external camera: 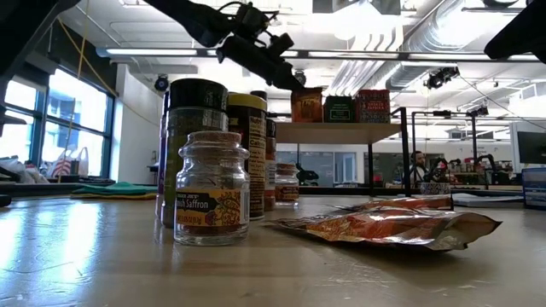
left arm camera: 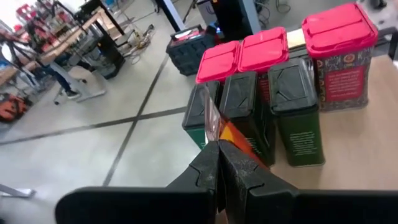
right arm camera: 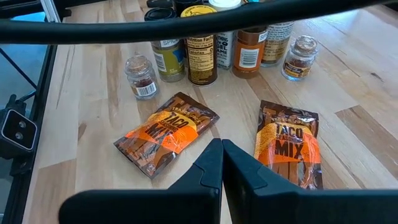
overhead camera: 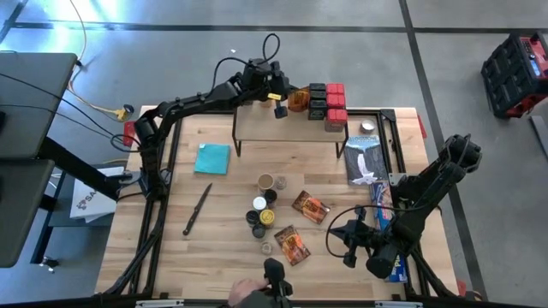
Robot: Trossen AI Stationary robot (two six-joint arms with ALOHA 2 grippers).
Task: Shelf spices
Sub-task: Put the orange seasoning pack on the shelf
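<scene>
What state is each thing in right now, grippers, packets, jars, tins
left gripper: shut on an orange packet at the shelf
right gripper: shut, empty, above the table
two taco mix packets: flat on the table
jars: upright, lidded
tins: upright on the shelf

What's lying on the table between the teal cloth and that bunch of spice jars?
Nothing: in the high view, bare wood separates the teal cloth from the spice jars. A black knife-like tool lies nearer, off that line.
</scene>
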